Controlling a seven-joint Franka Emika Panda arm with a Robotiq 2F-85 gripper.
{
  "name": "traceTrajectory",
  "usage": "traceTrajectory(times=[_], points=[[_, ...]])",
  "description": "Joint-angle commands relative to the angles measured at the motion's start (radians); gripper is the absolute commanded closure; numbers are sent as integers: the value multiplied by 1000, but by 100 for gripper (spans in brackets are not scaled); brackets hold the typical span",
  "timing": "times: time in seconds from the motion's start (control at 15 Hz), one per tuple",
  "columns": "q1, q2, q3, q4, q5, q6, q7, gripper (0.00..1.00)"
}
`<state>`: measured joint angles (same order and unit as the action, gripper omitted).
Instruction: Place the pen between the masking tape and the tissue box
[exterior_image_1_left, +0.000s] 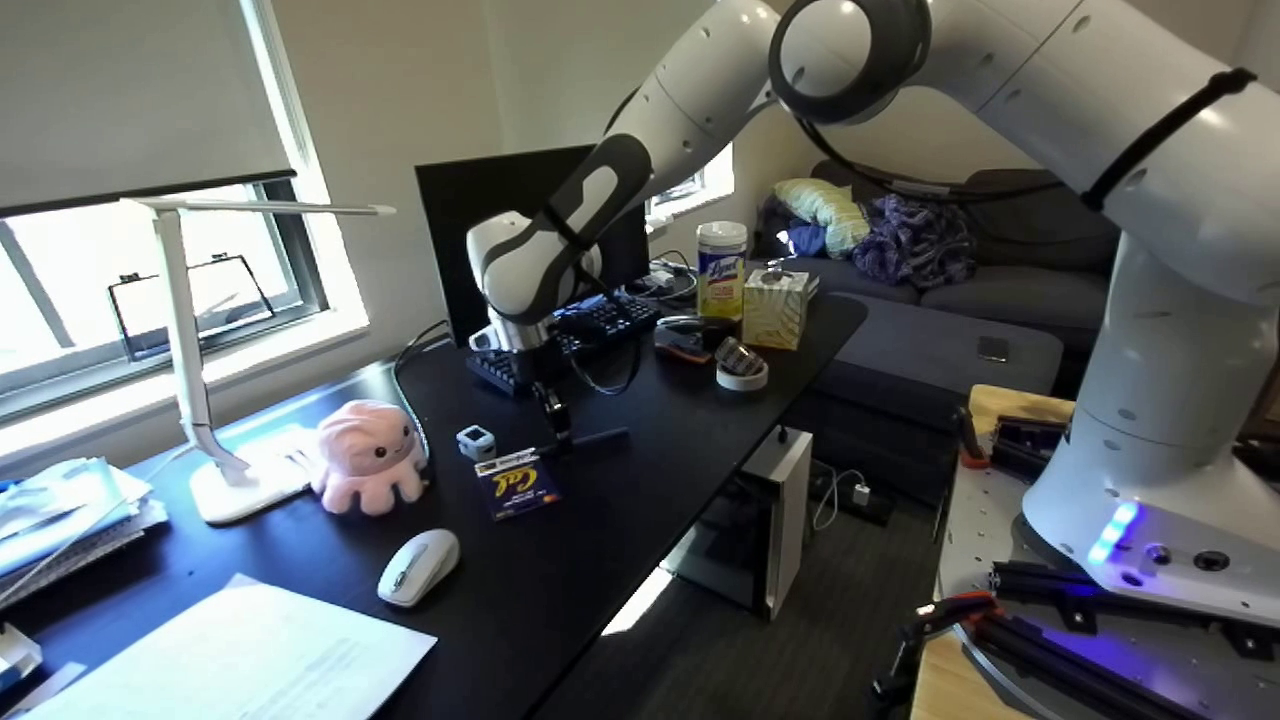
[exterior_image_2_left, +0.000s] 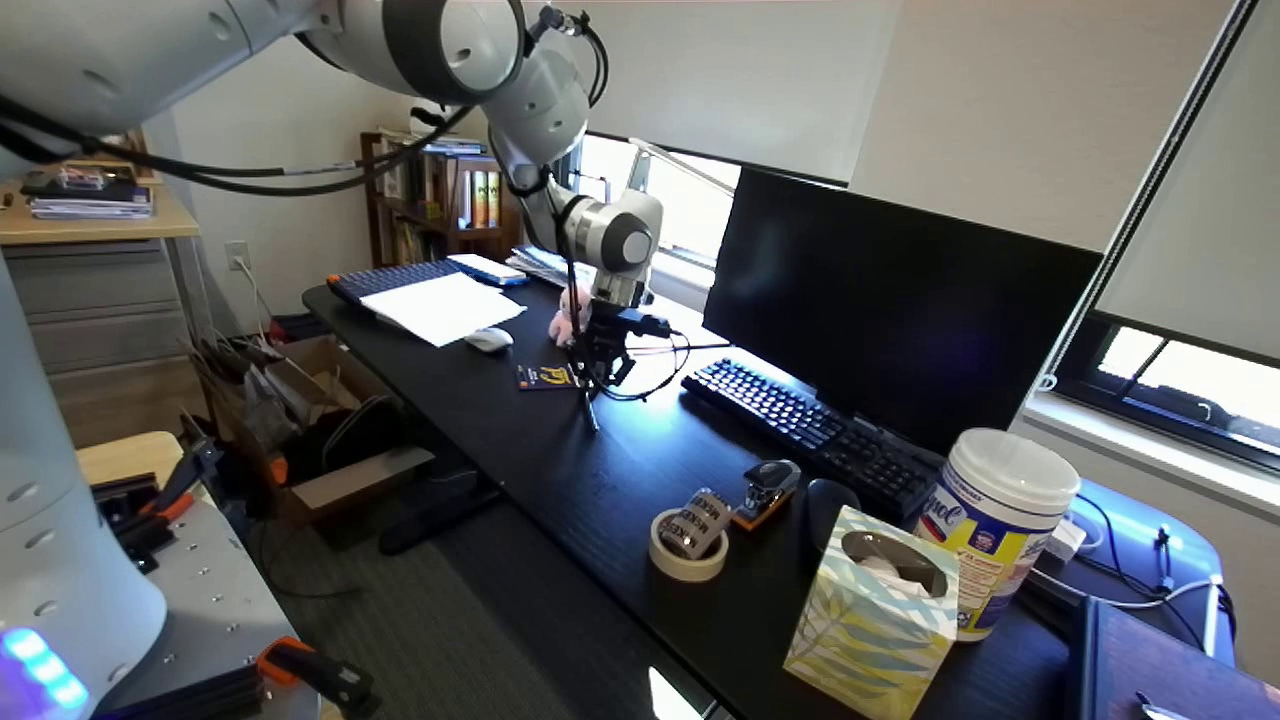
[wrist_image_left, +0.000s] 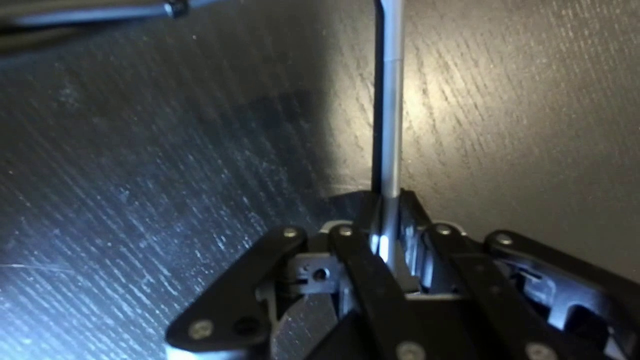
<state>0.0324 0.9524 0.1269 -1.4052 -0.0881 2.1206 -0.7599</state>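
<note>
The slim grey pen (wrist_image_left: 392, 110) runs between my gripper's fingertips (wrist_image_left: 390, 212) in the wrist view. The fingers are closed on it, and its dark shadow lies close beside it. In the exterior views, the pen (exterior_image_1_left: 602, 436) (exterior_image_2_left: 590, 412) sticks out from the gripper (exterior_image_1_left: 562, 437) low at the desk surface; I cannot tell if it touches. The cream masking tape ring (exterior_image_1_left: 742, 379) (exterior_image_2_left: 688, 568) lies farther along the desk, with a brown roll leaning in it. The tan-yellow patterned tissue box (exterior_image_1_left: 774, 312) (exterior_image_2_left: 868, 625) stands beyond the tape, with a gap between them.
A stapler (exterior_image_2_left: 768, 490), a black mouse (exterior_image_2_left: 830, 508) and a Lysol tub (exterior_image_2_left: 1000, 520) stand near the tape and box. A keyboard (exterior_image_2_left: 790, 415) and monitor (exterior_image_2_left: 890, 300) line the back. A blue Cal packet (exterior_image_1_left: 517, 485), small cube (exterior_image_1_left: 476, 441) and pink plush (exterior_image_1_left: 368, 455) are near the gripper.
</note>
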Motion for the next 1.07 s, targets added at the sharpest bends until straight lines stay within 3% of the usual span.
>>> traceTrajectory(times=[0.0,0.27,0.6,1.0], points=[[-33,-47,6,-97,8,50,27,96],[-69,-110,10,-182,28,105,52,96],[-182,-306,18,-382,133,164,71,96],[-265,-580,-58,-525,216,148,143,96]])
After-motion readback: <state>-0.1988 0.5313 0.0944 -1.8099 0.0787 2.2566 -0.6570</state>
